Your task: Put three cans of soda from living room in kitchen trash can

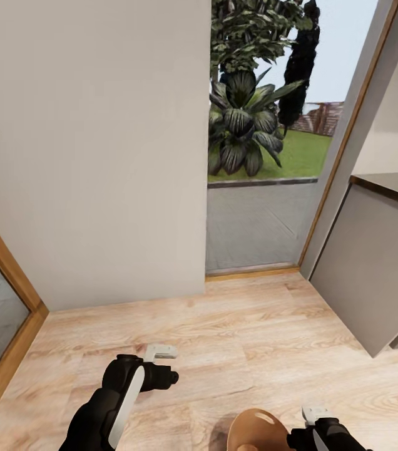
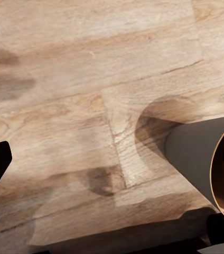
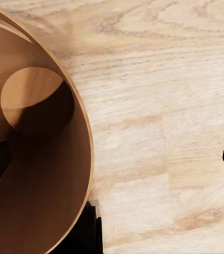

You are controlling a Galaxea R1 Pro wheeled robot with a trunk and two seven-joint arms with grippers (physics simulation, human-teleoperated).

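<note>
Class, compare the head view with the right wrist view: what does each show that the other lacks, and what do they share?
Head view alone: a white wall, a glass door giving onto garden plants and lawn, a grey cabinet, and the left claw, jaw state unclear. Right wrist view alone: the whole round bottom of the bin, seen from inside. Shared: the light wood plank floor and the coppery-brown trash can, carried at the right claw.
</note>
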